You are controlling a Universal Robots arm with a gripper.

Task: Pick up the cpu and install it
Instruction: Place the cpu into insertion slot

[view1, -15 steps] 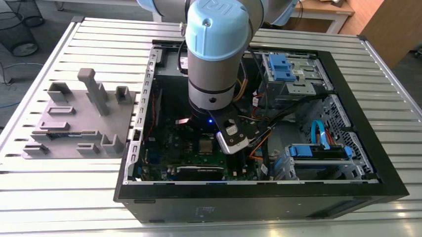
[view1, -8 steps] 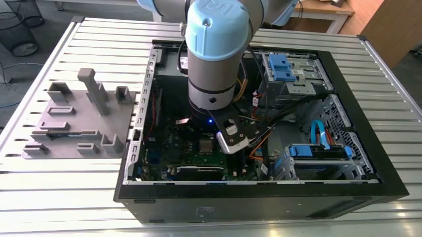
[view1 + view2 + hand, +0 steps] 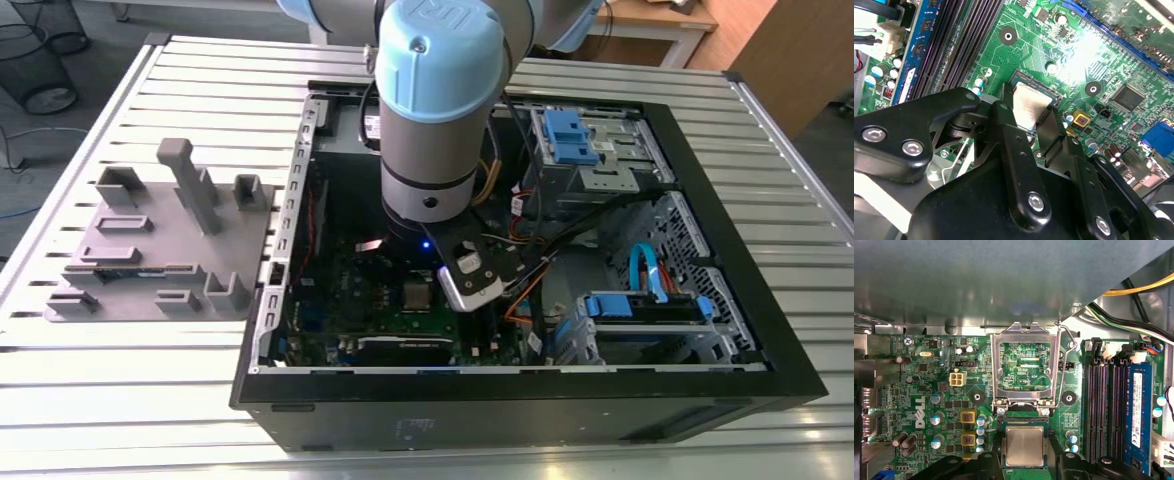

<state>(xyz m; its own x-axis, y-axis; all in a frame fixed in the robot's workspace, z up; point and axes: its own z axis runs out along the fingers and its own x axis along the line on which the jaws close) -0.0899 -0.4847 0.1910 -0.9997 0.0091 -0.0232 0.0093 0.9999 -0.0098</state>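
The cpu (image 3: 1025,446) is a small silver-topped square lying flat in the socket on the green motherboard (image 3: 929,390). My gripper (image 3: 1025,452) reaches down over it, with one black finger (image 3: 998,450) against one side and the other finger against the opposite side. In the second wrist view the cpu (image 3: 1030,104) shows between the two fingertips (image 3: 1005,102), which press close on its edges. The socket's metal bracket frame (image 3: 1025,365) stands flipped open just beyond the chip. In the exterior view the cpu (image 3: 419,294) lies under the arm's wrist, inside the open computer case (image 3: 534,395).
Black memory slots (image 3: 1104,410) and a blue memory stick (image 3: 1138,410) run beside the socket. Cables (image 3: 1134,290) hang near the case wall. Drive bays with blue clips (image 3: 647,305) fill the exterior view's right. A grey fixture tray (image 3: 154,245) sits on the slatted table at the left.
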